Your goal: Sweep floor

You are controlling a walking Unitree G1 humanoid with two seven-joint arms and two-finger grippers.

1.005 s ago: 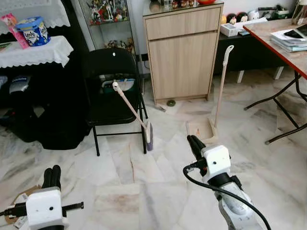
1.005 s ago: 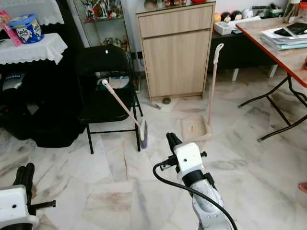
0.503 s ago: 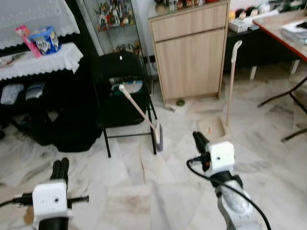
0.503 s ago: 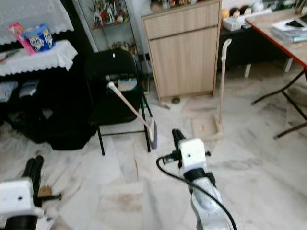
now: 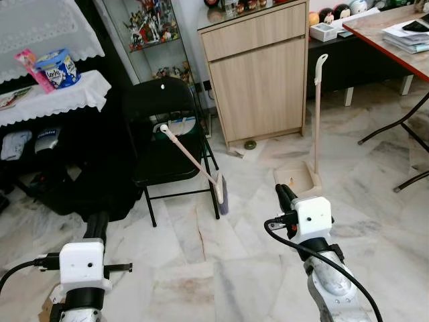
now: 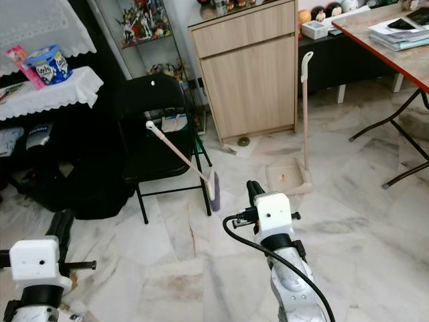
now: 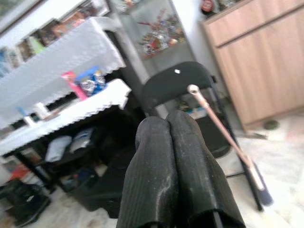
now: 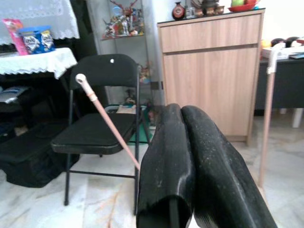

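Note:
A pink-handled broom (image 5: 191, 159) leans against a black folding chair (image 5: 167, 144), its bristle head (image 5: 222, 196) on the marble floor by the chair's front leg. A beige dustpan (image 5: 297, 182) stands on the floor before the wooden cabinet, its long handle (image 5: 316, 111) upright. My left gripper (image 5: 98, 220) is low at the left, shut and holding nothing, and points toward the chair (image 7: 176, 80). My right gripper (image 5: 284, 195) is shut and holding nothing, a short way in front of the dustpan and to the right of the broom head. The broom handle (image 8: 105, 118) is well beyond its fingers.
A wooden cabinet (image 5: 258, 74) stands behind the dustpan, with a small green round thing (image 5: 250, 144) at its foot. A red-edged table (image 5: 392, 40) with black legs is at the right. White-clothed shelves (image 5: 50, 94) and dark bags fill the left. Paper scraps (image 5: 45, 312) lie bottom left.
The whole picture has shifted, so the camera moved. Broom and dustpan stand as before. Both grippers stay shut; the left one now sits a little higher and more to the right in the picture.

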